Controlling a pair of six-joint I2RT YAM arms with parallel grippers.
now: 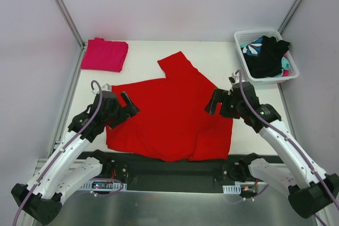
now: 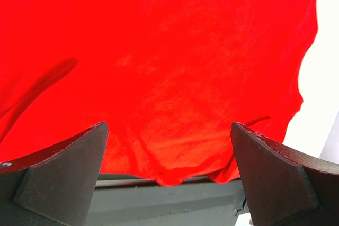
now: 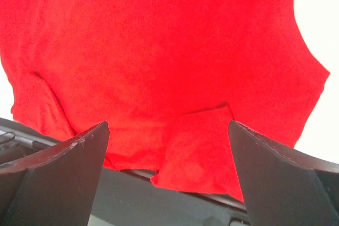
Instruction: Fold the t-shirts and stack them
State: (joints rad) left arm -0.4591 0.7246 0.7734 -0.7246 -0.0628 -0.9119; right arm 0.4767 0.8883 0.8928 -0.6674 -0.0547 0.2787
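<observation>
Red t-shirt (image 1: 169,120): lies spread out flat in the middle of the white counter (image 1: 143,59), between the two arms.
Red t-shirt look: big, soft and plain bright red. One sleeve points to the far side. A small flap is folded over at the near right. Its near hem goes just past the counter's front edge.
Left end effector (image 1: 128,110): spread wide, holding nothing, at the shirt's left edge. It does not touch the cloth.
Left fingers (image 2: 63,175): dark, wedge-shaped, far apart, with red cloth showing between them.
Right end effector (image 1: 213,104): spread wide, holding nothing, over the shirt's right side.
Right fingers (image 3: 58,168): dark wedges, far apart.
Pink t-shirt (image 1: 105,55): folded into a flat block at the far left corner, well apart from the red one.
Basket (image 1: 293,71): white plastic with holes, at the far right corner.
Black garment (image 1: 267,56): bunched up in the basket.
Teal-and-white garment (image 1: 253,47): peeks out beside the black one.
</observation>
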